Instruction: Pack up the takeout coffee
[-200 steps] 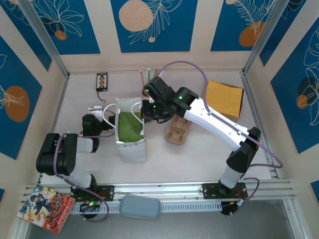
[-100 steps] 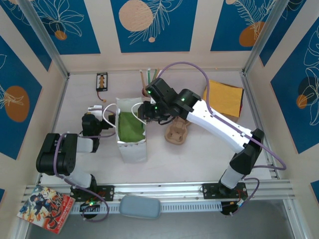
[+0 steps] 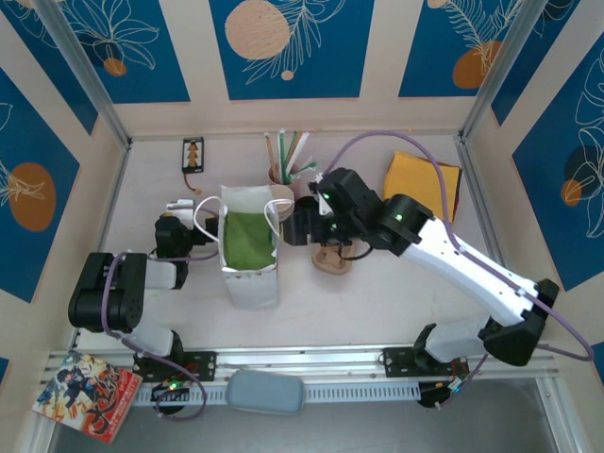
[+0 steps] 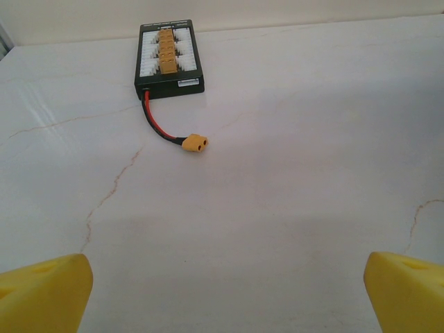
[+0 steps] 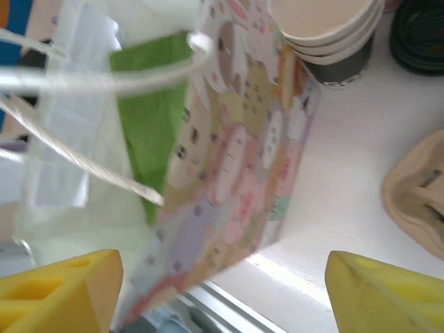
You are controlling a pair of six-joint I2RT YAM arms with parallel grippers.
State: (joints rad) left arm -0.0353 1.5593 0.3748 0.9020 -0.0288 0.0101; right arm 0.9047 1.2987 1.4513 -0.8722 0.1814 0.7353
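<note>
The white paper bag [image 3: 247,247] stands upright at the table's middle left, a green item inside showing through the open mouth. The takeout coffee is hidden. My right gripper [image 3: 296,226] hovers just right of the bag's rim. In the right wrist view it [image 5: 222,291] is open, its yellow fingers [image 5: 59,288] wide apart above the bag's patterned side [image 5: 236,159], holding nothing. My left gripper [image 3: 173,229] sits left of the bag, low over the table. In the left wrist view it [image 4: 225,298] is open over bare tabletop.
A stack of lidless cups [image 5: 326,31] and black lids [image 5: 420,35] stand right of the bag, near a cup of straws [image 3: 286,156]. A tan cup carrier [image 3: 335,255] lies under my right arm. A black charger board [image 4: 168,59] and a yellow cloth [image 3: 422,184] lie at the back.
My right gripper went from shut over the bag's mouth to open, and pulled back to the right of the bag. The left arm has not moved.
</note>
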